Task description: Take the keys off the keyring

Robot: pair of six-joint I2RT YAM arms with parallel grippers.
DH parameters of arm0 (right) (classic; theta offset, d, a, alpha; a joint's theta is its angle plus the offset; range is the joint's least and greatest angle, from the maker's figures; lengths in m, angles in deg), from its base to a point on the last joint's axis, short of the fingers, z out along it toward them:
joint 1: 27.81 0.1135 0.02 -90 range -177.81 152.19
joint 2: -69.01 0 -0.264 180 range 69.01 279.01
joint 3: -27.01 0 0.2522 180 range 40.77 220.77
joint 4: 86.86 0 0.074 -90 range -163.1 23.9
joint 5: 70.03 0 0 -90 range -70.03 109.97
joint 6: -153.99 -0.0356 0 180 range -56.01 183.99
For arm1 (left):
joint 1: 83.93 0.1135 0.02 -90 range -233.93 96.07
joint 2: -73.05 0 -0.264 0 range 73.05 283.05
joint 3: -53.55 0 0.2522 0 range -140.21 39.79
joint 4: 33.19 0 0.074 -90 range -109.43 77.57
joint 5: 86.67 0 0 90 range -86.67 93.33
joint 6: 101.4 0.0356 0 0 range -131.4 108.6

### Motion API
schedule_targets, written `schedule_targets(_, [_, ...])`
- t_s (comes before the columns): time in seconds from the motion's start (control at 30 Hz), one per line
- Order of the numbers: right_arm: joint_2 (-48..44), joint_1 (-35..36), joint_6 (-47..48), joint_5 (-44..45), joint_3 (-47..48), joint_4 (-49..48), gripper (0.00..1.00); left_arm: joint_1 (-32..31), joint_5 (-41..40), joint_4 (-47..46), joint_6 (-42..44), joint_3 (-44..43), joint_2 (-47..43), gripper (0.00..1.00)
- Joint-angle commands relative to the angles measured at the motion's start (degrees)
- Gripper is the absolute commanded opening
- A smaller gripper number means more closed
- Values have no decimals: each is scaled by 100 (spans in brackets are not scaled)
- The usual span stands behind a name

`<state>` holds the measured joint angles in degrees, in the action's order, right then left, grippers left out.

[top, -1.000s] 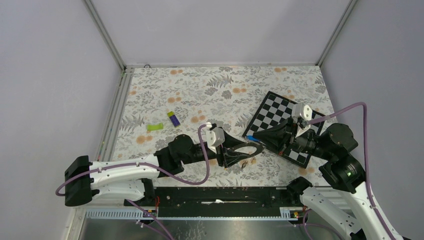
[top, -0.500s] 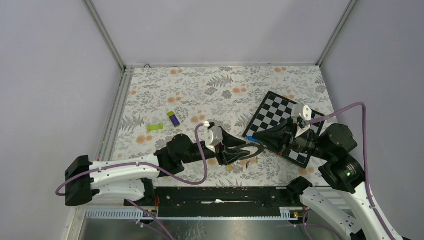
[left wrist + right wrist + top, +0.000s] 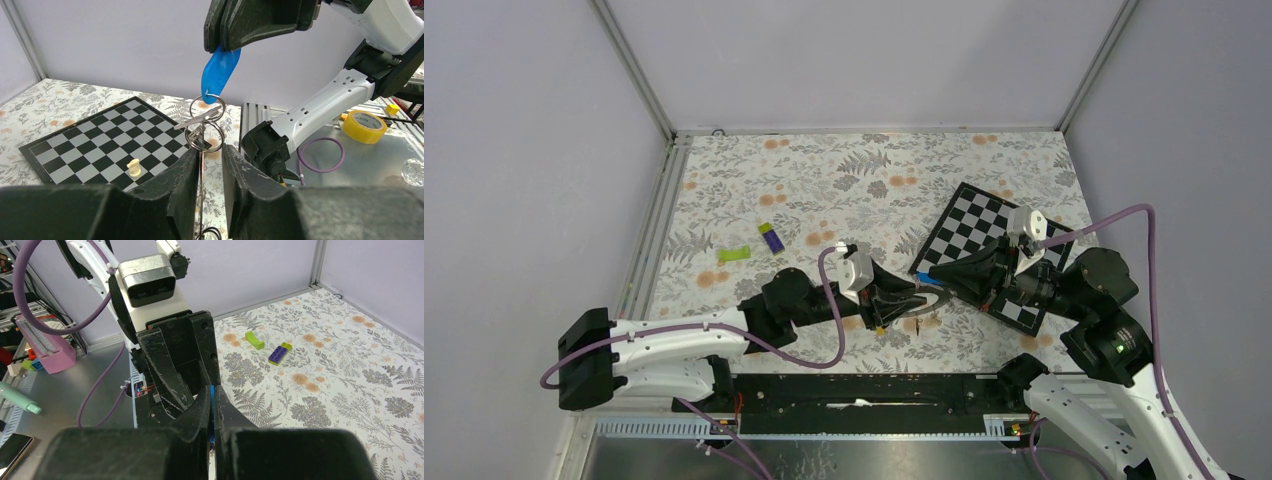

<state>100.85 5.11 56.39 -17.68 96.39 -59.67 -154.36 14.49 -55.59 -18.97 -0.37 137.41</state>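
Observation:
My right gripper (image 3: 922,276) is shut on a blue plastic key tag (image 3: 220,67) and holds it above the table. Two small split rings (image 3: 205,135) and a silver key (image 3: 196,120) dangle from the tag. The large grey keyring (image 3: 931,307) hangs below them, seen edge-on as a thin line (image 3: 201,190) between my left gripper's (image 3: 210,152) jaws. Those jaws stand narrowly apart. The ring lies against the left finger (image 3: 185,175) with a gap on the other side. In the right wrist view the blue tag (image 3: 212,395) shows as a sliver between the right gripper's shut jaws.
A chessboard (image 3: 994,235) lies at the right under my right arm, with a small white chess piece (image 3: 133,166) on it. A purple-and-green block (image 3: 771,238) and a green piece (image 3: 734,254) lie left of centre. A yellow tape roll (image 3: 364,126) sits off the table.
My left gripper's jaws have narrowed around the keyring and moved slightly to the right. The right gripper keeps its hold on the blue tag and has barely moved.

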Motion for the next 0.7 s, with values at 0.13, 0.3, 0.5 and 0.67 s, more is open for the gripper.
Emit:
schedule_targets(0.13, [-86, -47, -77, -127, 25, -478, 0, 3, 30, -564, -60, -265, 11, 29])
schedule_targets(0.3, [-92, -49, -108, -155, 11, -493, 0, -4, 18, -625, -77, -272, 46, 31])
schedule_targets(0.5, [-114, -45, -135, -164, -6, -494, 0, -3, 58, -748, -102, -275, 94, 20])
schedule_targets(0.67, [-144, -41, -142, -173, -23, -479, 0, 2, 74, -838, -121, -263, 104, 9])
